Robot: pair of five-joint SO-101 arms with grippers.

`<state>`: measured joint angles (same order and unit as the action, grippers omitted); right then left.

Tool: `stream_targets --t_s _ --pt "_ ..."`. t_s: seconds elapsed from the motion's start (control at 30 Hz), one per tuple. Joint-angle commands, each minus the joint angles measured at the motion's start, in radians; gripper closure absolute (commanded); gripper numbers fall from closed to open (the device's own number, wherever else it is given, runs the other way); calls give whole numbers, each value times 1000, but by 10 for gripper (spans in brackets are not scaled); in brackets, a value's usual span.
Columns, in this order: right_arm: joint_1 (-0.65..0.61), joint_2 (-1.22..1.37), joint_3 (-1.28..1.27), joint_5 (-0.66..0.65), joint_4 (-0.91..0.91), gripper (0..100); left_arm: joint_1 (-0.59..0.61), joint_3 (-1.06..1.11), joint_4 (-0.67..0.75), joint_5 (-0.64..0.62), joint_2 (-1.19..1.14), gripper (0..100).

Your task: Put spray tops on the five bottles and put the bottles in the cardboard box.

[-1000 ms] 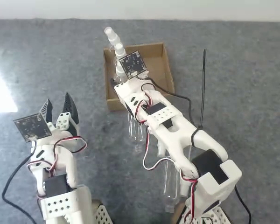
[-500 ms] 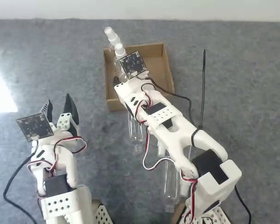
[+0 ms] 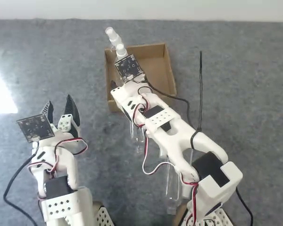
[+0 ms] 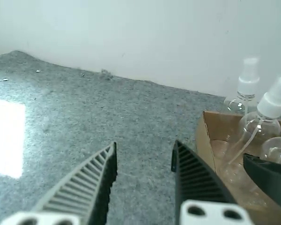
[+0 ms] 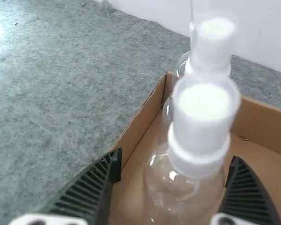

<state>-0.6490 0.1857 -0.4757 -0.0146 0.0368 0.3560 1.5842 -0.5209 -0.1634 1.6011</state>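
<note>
The cardboard box lies on the grey table at the back centre. Two clear bottles with white spray tops stand at its back left corner. In the right wrist view, a capped bottle stands upright inside the box. My right gripper is open with a jaw on either side of it, not touching. More clear bottles lie on the table, partly hidden by the right arm. My left gripper is open and empty, at the front left, away from the box.
A thin black strip sticks up from the right arm, to the right of the box. Open grey table surface lies left of the box and at the far right. A bright patch of light marks the left edge.
The right arm has shifted slightly left and toward the front over the box, its black strip with it. The left arm has barely moved.
</note>
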Motion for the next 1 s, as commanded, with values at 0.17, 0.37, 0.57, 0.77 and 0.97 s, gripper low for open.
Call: stream_targets --t_s 0.17,0.37,0.57,0.77,0.97 --pt "-4 -35 29 3 -4 700 6 -13 31 11 -6 819" --pt "18 -38 34 0 -4 700 6 -13 31 11 -6 819" --pt "31 -108 32 3 -90 699 6 -13 31 11 -6 819" --pt "28 -174 28 5 -196 699 6 -13 31 11 -6 819" --pt "31 -237 28 6 -283 700 6 -13 31 11 -6 819"
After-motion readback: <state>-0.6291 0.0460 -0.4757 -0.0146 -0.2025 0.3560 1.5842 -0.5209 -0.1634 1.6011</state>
